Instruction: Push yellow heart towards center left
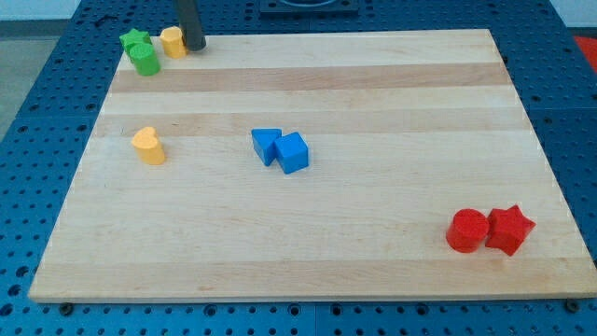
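Right, my tip (194, 47) sits at the tabletop's (373, 233) top-left, well above the yellow heart (148, 146); no jaws on this rod, so nothing to tell.

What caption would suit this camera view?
My tip rests beside a yellow block at the top left, far from the yellow heart.

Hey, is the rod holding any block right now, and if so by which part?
Nothing is held. My tip only pushes; it stands at the view's top left, right beside a yellow block, far from the yellow heart.
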Robot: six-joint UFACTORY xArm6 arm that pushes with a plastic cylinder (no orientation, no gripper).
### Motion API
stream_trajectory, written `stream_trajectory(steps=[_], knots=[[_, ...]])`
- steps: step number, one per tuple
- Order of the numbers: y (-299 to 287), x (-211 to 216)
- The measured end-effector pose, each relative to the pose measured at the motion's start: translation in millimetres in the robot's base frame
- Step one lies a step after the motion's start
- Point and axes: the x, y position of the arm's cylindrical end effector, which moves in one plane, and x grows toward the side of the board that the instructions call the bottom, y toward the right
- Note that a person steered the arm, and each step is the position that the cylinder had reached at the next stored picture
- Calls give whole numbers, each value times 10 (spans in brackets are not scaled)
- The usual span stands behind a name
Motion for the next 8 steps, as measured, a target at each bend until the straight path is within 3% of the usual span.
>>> stream_trajectory(steps=[2,5,8], knots=[[-311,0],[193,544],[709,1849]])
